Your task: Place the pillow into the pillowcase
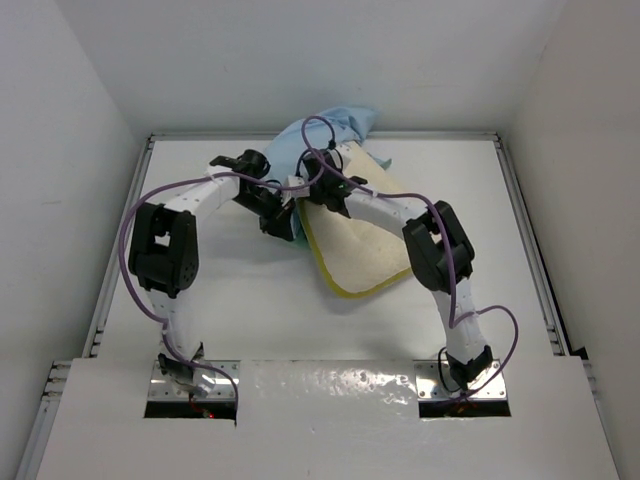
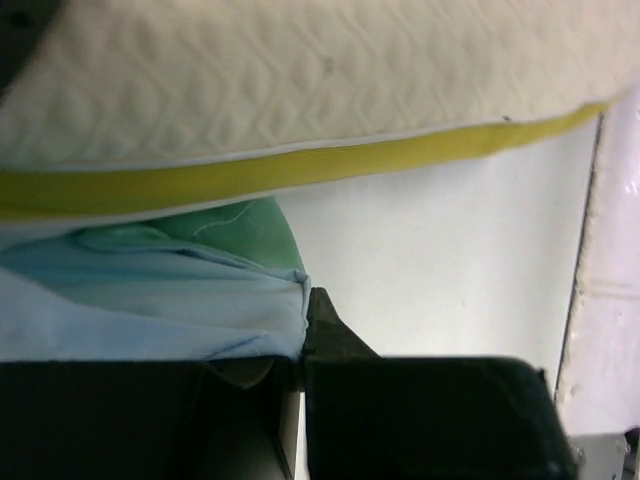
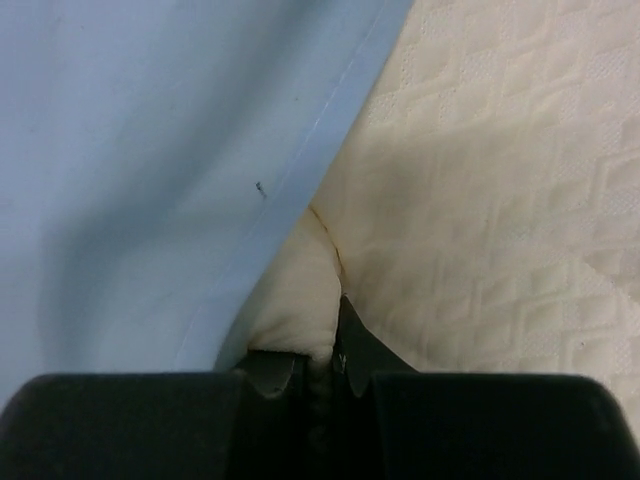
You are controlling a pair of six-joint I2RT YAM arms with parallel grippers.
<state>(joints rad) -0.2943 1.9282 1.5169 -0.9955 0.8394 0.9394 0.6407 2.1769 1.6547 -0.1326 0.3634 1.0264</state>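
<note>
With left fingers (image 2: 332, 335) clamped on hem of limp light-blue fabric pillowcase (image 2: 140, 315), right fingers (image 3: 356, 345) apparently pinching squashy cream quilted pillow (image 3: 500, 200), judged edges best holds.

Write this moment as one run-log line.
left fingers: shut on light blue fabric pillowcase | right fingers: shut on cream-white textured pillow | state: pillow's far end in pillowcase, near end out
</note>
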